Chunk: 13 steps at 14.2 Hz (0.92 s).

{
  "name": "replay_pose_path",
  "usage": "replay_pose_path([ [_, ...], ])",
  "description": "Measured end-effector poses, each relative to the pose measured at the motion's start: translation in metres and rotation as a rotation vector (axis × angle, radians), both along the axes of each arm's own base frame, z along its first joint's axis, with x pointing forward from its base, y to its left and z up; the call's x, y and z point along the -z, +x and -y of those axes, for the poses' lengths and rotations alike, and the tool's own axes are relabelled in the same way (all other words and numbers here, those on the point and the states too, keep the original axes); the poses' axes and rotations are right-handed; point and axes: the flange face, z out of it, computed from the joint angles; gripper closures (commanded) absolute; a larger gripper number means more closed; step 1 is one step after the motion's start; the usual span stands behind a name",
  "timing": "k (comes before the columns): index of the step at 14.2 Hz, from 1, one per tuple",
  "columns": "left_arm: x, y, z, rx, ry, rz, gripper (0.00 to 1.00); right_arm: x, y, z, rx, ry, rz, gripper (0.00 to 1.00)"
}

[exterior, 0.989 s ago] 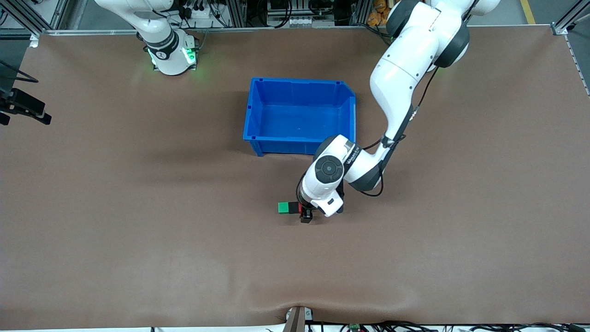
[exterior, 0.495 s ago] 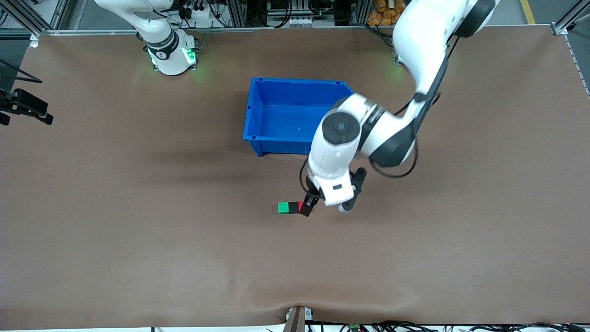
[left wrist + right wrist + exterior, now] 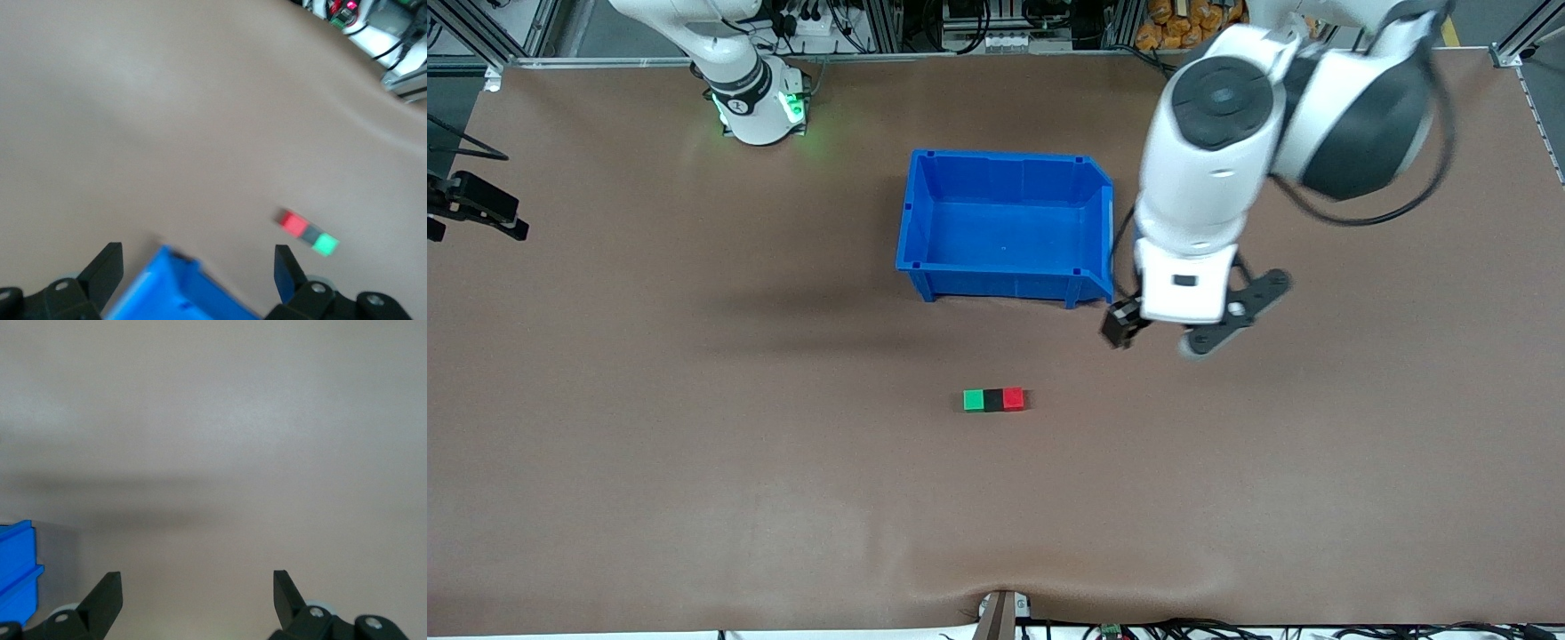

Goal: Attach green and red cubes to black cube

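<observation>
Sitting flush in one row on the brown table [image 3: 694, 444], nearer the front camera than the blue bin [image 3: 925, 258], are the green cube [image 3: 973, 401], the black cube [image 3: 993, 400] and the red cube [image 3: 1013, 398], the black one sandwiched between the other two and touching both. By that layout the attaching is judged done, with nothing obvious left to join. The left gripper [image 3: 1172, 333] is held up over the table beside the bin's corner, fingers spread wide and empty, while the right gripper [image 3: 193, 600] waits over bare table, jaws likewise wide apart.

No text, label, brand, number or sign can be read on anything shown in any of the three views.
</observation>
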Motion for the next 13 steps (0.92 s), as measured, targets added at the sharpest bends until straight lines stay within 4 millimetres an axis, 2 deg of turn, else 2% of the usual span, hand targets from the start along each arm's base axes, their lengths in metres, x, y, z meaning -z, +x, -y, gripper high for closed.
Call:
replay_pose_path([
  [5,-0.064,0.000,-0.104,0.138,0.031,-0.036,0.00,0.000,0.000,0.001,0.002,0.000,0.000,0.00],
  [8,-0.088,0.001,-0.155,0.206,-0.017,-0.041,0.00,0.000,0.000,0.001,0.003,0.000,0.000,0.00],
  [11,-0.095,0.000,-0.186,0.272,-0.026,-0.050,0.00,0.000,0.000,0.001,0.003,0.000,-0.001,0.00],
  [13,-0.099,-0.013,-0.203,0.319,-0.019,-0.049,0.00,0.001,0.000,0.001,0.003,0.000,-0.001,0.00],
])
